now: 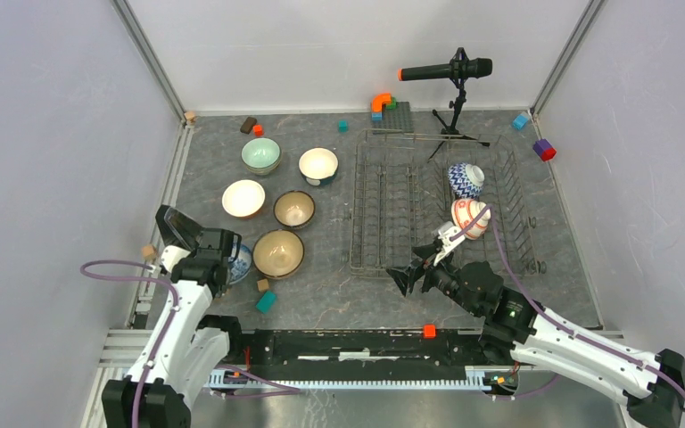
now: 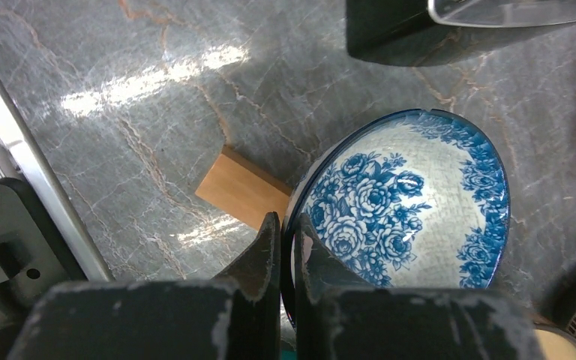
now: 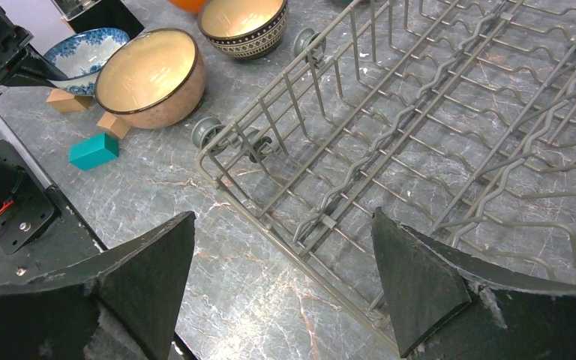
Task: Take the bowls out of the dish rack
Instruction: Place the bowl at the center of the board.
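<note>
My left gripper (image 2: 289, 225) is shut on the rim of a blue-and-white floral bowl (image 2: 412, 202), one finger inside and one outside. That bowl (image 1: 241, 264) is low at the table's left front. Two bowls stand in the grey wire dish rack (image 1: 392, 223): a blue-white zigzag one (image 1: 466, 178) and a red-white patterned one (image 1: 469, 217). My right gripper (image 1: 415, 266) hangs open over the rack's near edge (image 3: 300, 232), holding nothing. On the table to the left sit the pale green (image 1: 260, 154), cream (image 1: 318, 165), orange (image 1: 243, 198), dark striped (image 1: 294, 209) and brown speckled (image 1: 278, 252) bowls.
A wooden block (image 2: 244, 187) lies against the floral bowl, and a teal block (image 1: 266, 301) lies near the front. A microphone on a tripod (image 1: 450, 71) stands behind the rack. A grey studded plate (image 1: 399, 114) and a purple block (image 1: 544, 149) sit at the back.
</note>
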Robot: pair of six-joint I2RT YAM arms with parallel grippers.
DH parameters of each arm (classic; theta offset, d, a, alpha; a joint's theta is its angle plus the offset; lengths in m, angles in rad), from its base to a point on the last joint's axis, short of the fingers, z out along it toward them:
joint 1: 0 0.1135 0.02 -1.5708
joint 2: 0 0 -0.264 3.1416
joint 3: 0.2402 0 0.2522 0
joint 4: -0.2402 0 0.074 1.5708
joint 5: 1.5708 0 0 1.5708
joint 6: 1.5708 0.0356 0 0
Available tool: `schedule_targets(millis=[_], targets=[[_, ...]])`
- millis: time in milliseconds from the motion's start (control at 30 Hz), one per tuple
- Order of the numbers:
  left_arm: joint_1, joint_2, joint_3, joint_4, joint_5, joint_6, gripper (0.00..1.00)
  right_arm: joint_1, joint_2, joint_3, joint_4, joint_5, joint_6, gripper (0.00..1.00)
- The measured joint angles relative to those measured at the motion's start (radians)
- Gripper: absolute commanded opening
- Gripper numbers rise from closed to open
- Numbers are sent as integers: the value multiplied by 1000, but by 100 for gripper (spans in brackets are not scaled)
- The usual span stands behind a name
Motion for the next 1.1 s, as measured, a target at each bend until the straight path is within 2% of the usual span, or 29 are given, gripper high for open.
schedule_targets(millis=[33, 200, 567, 633, 733, 933, 1100], targets=[[0, 0, -10, 0, 2, -11, 2, 0, -2, 0, -4, 0, 0, 92], [0, -16, -42, 20, 7, -52, 24, 0, -8, 0, -14, 1, 0, 92], [0, -54, -53, 43, 15, -65, 62, -2, 1, 0, -31, 1, 0, 94], [0, -80, -50, 38, 19, -63, 72, -2, 2, 0, -32, 2, 0, 96], [0, -132, -29, 19, 34, -41, 98, -2, 9, 0, -35, 5, 0, 98], [-1, -253, 63, -21, 77, 78, 100, -2, 52, 54, -106, 47, -14, 98], [-1, -222, 238, -8, 121, 235, 100, -2, 121, 200, -164, 131, -63, 97]])
